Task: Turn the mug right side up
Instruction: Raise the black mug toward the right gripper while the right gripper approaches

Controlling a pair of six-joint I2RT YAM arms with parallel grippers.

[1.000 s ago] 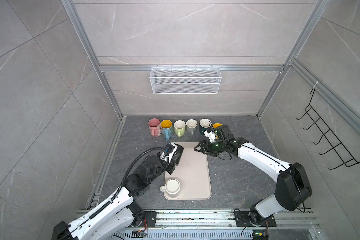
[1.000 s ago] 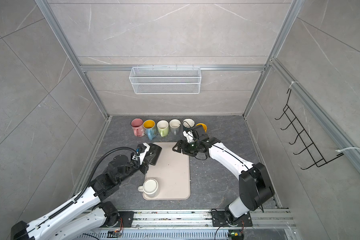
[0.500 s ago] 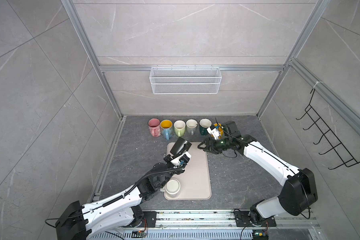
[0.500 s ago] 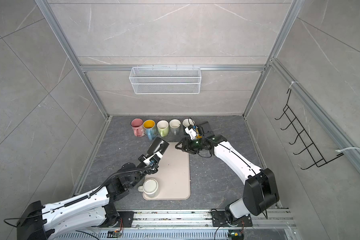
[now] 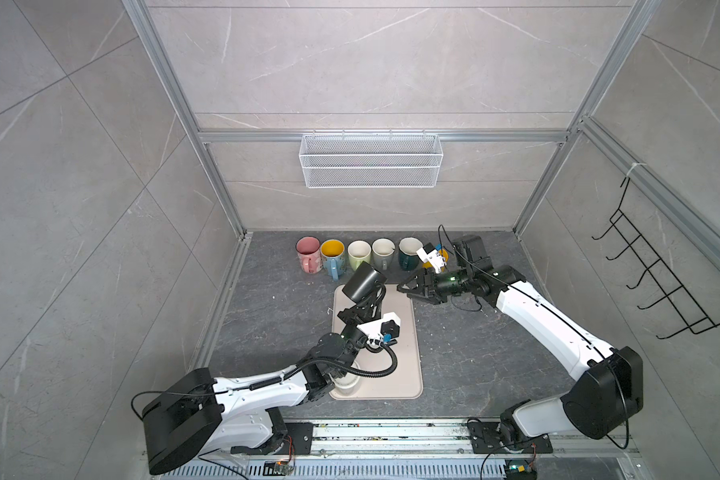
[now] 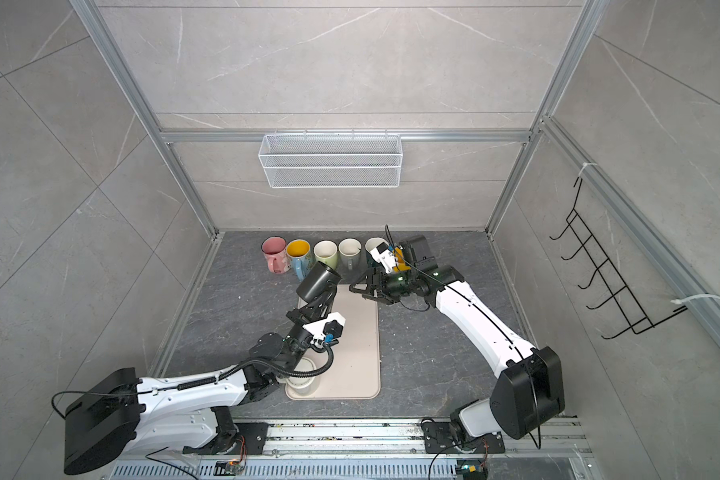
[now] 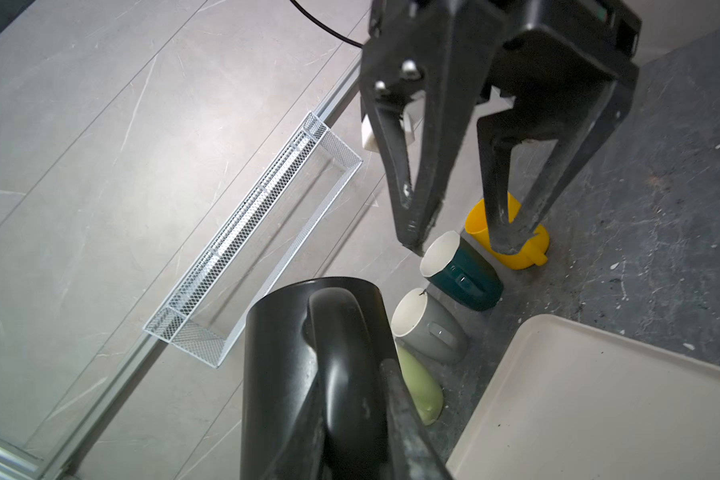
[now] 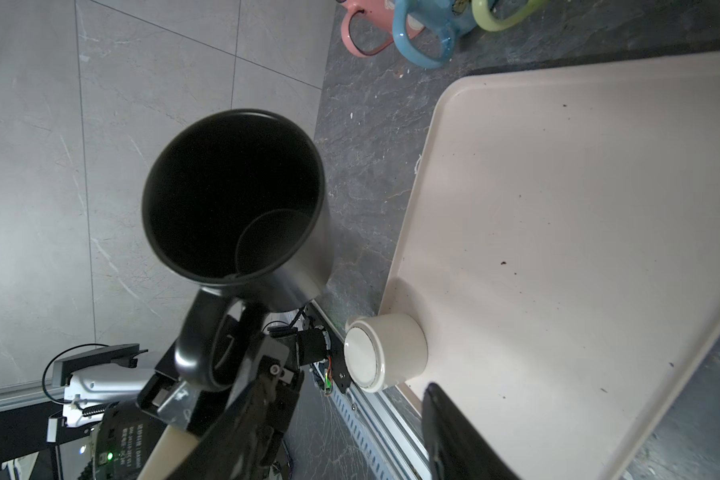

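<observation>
A black mug (image 5: 362, 282) (image 6: 317, 280) hangs tilted in the air over the far left corner of the beige tray (image 5: 395, 353). My left gripper (image 5: 373, 296) (image 6: 325, 297) is shut on its handle (image 7: 337, 353). The mug's open mouth (image 8: 233, 195) faces my right gripper (image 5: 408, 291) (image 6: 356, 291), which stands open and empty a short way to its right, not touching it. A cream mug (image 8: 385, 351) stands upside down at the tray's near left corner (image 5: 346, 384), partly hidden under my left arm in both top views.
Several upright mugs line the back wall: pink (image 5: 308, 253), blue (image 5: 333, 255), green (image 5: 359, 254), grey (image 5: 382, 251), dark teal (image 5: 410, 249) and yellow (image 7: 512, 245). A wire basket (image 5: 371, 160) hangs on the back wall, a hook rack (image 5: 661, 282) on the right wall.
My left arm has lifted the black mug a little and tipped it so its mouth faces the right gripper. The right gripper has risen and narrowed a little.
</observation>
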